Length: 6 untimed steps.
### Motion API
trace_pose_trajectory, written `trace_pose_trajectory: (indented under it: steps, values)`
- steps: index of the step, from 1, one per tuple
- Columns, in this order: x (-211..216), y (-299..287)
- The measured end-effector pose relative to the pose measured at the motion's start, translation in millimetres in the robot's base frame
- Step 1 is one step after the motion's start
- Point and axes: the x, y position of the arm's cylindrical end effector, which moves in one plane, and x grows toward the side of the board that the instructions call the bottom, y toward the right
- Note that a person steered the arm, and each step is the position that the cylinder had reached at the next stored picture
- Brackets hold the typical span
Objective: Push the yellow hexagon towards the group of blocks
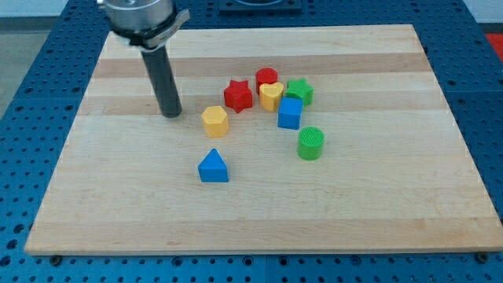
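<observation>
The yellow hexagon [214, 121] lies near the board's middle, just left of and below a red star [238, 95]. The group to its right holds the red star, a red round block [266, 79], a yellow heart [271, 96], a green star [299, 91] and a blue cube [289, 113]. A green cylinder [310, 143] stands a little below the group. My tip [171, 115] rests on the board to the left of the yellow hexagon, a short gap away and not touching it.
A blue triangular block [213, 167] lies alone below the yellow hexagon. The wooden board [393, 204] sits on a blue perforated table [31, 79]. The arm's grey flange [141, 17] hangs over the board's top left.
</observation>
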Motion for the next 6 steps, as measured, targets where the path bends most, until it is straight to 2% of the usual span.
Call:
trace_pose_trajectory:
  steps: [2, 6]
  values:
    - [17.4, 10.5]
    - [26.9, 88.8]
